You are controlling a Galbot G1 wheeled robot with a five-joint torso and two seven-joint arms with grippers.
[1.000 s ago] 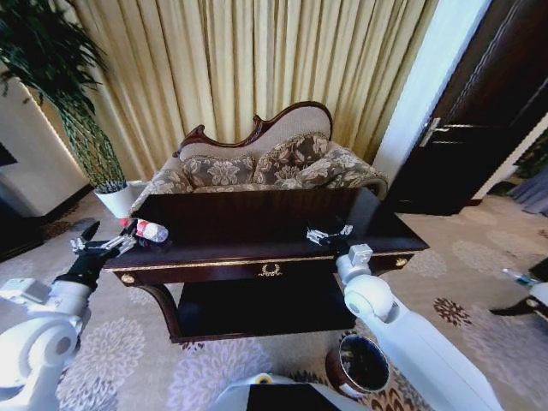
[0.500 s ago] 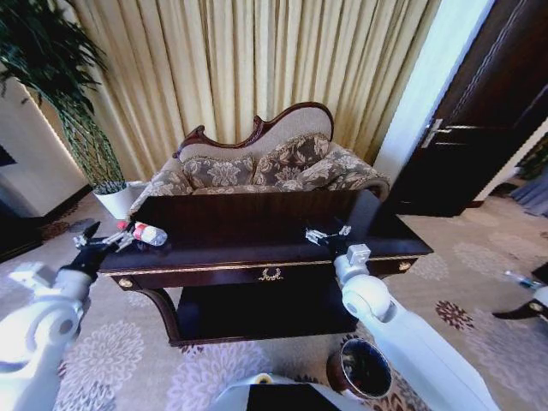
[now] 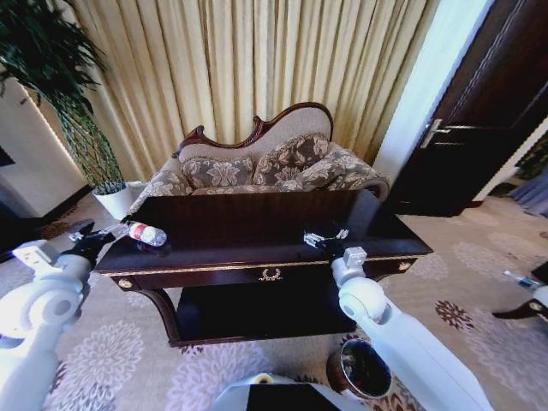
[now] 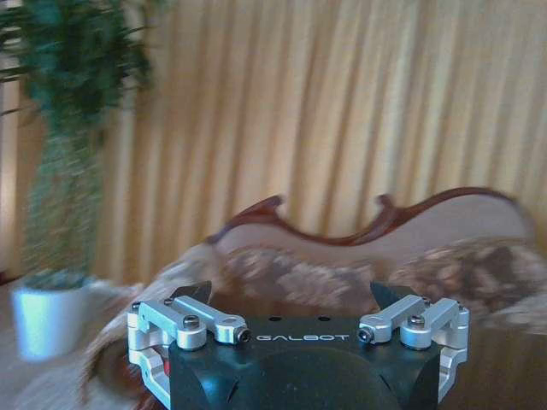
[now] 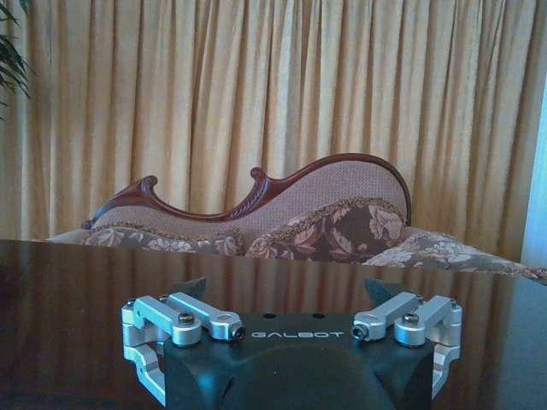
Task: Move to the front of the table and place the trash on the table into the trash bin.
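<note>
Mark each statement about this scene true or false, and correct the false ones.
1. The clear plastic bottle lies on its side near the table's left end. True.
2. The trash bin stands on the table. False: it stands on the carpet, by the table's right front.
3. The left gripper holds the bottle. False: it is open, beside the table's left end.
4. The right gripper is over the tabletop, fingers open. True.
5. A sofa stands behind the table. True.
</note>
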